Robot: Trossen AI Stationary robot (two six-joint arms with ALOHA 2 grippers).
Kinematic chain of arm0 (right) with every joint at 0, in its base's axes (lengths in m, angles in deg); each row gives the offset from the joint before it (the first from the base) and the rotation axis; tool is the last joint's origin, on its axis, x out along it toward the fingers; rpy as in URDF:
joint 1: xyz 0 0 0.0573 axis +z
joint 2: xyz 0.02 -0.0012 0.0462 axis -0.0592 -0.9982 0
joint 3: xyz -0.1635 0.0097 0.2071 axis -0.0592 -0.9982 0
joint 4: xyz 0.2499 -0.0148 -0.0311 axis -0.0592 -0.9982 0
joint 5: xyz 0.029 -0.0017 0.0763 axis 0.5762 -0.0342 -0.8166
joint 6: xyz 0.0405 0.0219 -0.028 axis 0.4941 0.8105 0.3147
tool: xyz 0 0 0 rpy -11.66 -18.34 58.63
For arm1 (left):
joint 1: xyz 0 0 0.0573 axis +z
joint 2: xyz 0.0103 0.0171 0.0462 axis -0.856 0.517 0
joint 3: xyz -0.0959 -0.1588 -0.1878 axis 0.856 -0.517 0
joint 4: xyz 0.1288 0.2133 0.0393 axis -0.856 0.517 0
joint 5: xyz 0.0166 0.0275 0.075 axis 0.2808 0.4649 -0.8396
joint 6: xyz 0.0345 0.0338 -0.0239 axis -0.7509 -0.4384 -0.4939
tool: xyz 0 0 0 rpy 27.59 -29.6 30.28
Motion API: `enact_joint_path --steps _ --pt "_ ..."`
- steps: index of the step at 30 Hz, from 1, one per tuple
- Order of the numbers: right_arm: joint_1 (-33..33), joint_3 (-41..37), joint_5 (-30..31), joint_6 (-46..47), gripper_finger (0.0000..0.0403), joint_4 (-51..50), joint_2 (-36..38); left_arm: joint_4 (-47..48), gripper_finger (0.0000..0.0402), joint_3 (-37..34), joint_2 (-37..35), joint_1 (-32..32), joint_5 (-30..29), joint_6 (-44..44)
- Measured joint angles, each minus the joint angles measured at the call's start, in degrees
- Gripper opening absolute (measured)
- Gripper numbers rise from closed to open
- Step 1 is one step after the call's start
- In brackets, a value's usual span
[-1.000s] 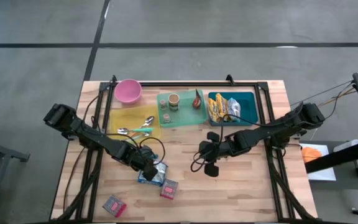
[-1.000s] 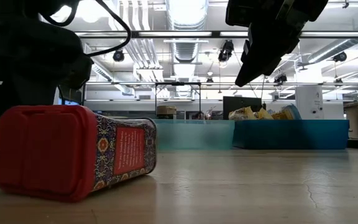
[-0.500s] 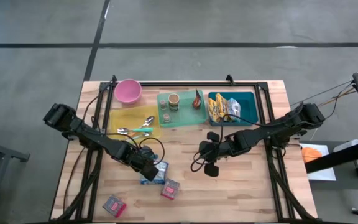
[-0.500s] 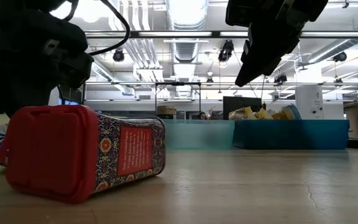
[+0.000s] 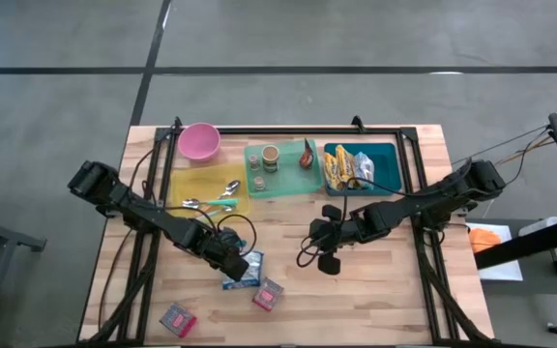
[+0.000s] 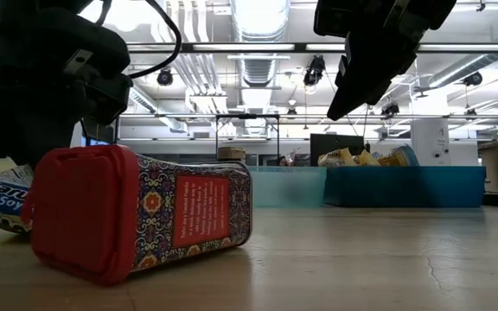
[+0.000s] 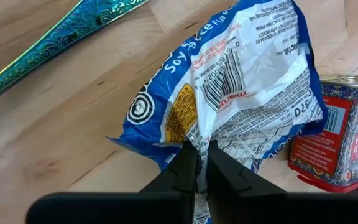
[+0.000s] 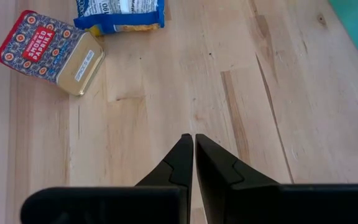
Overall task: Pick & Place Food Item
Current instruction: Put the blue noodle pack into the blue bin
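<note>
The packet point(image 7: 241, 93) is a blue-and-white crinkled film bag of food. It lies on the table point(image 5: 395, 300) below centre, at about 7 o'clock from the middle in the high view, with a red spice tin point(image 5: 266, 293) just beside it at its 4 o'clock.

The left gripper point(image 7: 201, 171) is clenched on the packet's edge film; the fingers pinch a fold near the barcode panel.

Handling judgement:
- Light. The load on the grip should be small.
- Soft and pliable. The body will likely sag and swing below the pinch point.
- Glossy film, probably slippery. A thin fold may creep out of the fingers.
- Contents may be brittle; avoid squeezing the filled middle.
- Best hold: the flat sealed edge, as taken here.

The right gripper point(image 8: 193, 146) is clenched on nothing and hangs over bare table, right of centre.
</note>
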Motion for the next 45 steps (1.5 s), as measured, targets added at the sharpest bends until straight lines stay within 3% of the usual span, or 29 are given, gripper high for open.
enact_joint_path --steps 28,45 --pt "0.0 0.0 0.0 0.0 0.0017 0.0 0.0 0.0 0.0028 0.0 0.0 0.0 -0.2 2.4" --pt "0.0 0.0 0.0 0.0 0.0017 0.0 0.0 -0.9 0.0028 0.0 -0.1 0.0 -4.9 2.8"
